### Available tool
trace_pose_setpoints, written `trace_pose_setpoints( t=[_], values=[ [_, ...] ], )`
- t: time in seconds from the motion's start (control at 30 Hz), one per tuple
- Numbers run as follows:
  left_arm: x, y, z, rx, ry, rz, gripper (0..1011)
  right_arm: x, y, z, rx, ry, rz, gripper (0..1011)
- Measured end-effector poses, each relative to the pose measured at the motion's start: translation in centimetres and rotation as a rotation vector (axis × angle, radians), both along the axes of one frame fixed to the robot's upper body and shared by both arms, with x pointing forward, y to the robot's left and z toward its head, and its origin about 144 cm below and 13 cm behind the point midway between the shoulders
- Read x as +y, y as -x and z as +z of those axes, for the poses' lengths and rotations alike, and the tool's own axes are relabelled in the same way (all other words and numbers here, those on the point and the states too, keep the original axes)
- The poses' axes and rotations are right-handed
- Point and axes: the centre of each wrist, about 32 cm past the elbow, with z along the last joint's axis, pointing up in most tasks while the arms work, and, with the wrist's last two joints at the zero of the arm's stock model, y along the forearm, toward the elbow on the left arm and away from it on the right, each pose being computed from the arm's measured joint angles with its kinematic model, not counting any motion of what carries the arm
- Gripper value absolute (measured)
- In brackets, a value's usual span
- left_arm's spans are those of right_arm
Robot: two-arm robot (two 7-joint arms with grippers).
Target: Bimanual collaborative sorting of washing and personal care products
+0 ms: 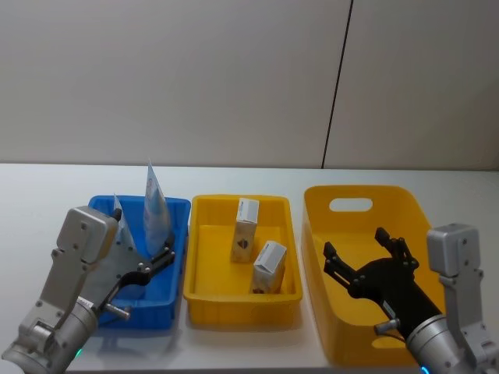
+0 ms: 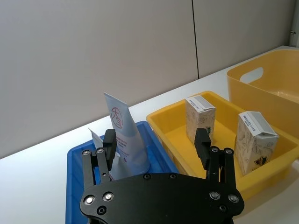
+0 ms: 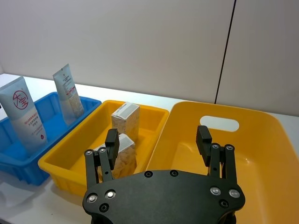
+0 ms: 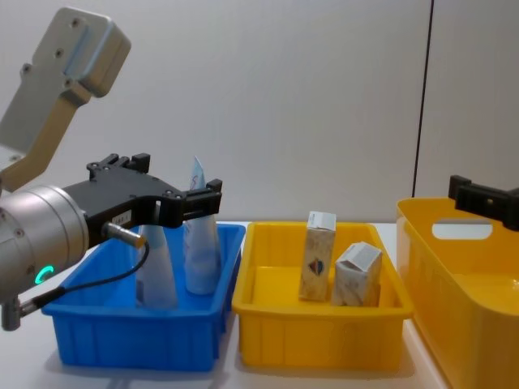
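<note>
Light, squashy tubes (image 1: 156, 209) in the left blue tray (image 1: 144, 315) are judged best pinched low; left gripper (image 2: 155, 140) and right gripper (image 3: 157, 135) are both spread apart, empty.

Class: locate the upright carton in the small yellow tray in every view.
Head view: upright carton, at the tray's back left.
Left wrist view: upright carton, nearer the blue tray.
Right wrist view: upright carton, the farther one.
Chest view: upright carton, left of the leaning carton.
Shared landmark: small yellow tray.
</note>
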Motion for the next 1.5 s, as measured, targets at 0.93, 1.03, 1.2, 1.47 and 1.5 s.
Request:
trace_pose_setpoints(
  t=[0.93, 1.03, 1.2, 1.47, 1.5],
  values=[
    [0.0, 0.0, -0.01, 0.0, 0.0, 0.0, 1001, 0.0, 0.0, 0.0, 0.0, 0.0, 0.0, 1003],
    [0.0, 0.0, 0.0, 0.0, 0.0, 0.0, 1001, 0.0, 0.0, 0.0, 0.0, 0.0, 0.0, 1003],
    [0.0, 0.0, -0.01, 0.0, 0.0, 0.0, 1001, 0.0, 0.0, 0.0, 0.0, 0.0, 0.0, 1003],
    [0.0, 0.0, -0.01, 0.0, 0.0, 0.0, 1001, 0.0, 0.0, 0.0, 0.0, 0.0, 0.0, 1003],
    [0.0, 0.0, 0.0, 0.0, 0.0, 0.0, 1001, 0.0, 0.0, 0.0, 0.0, 0.0, 0.0, 1003]
  ],
)
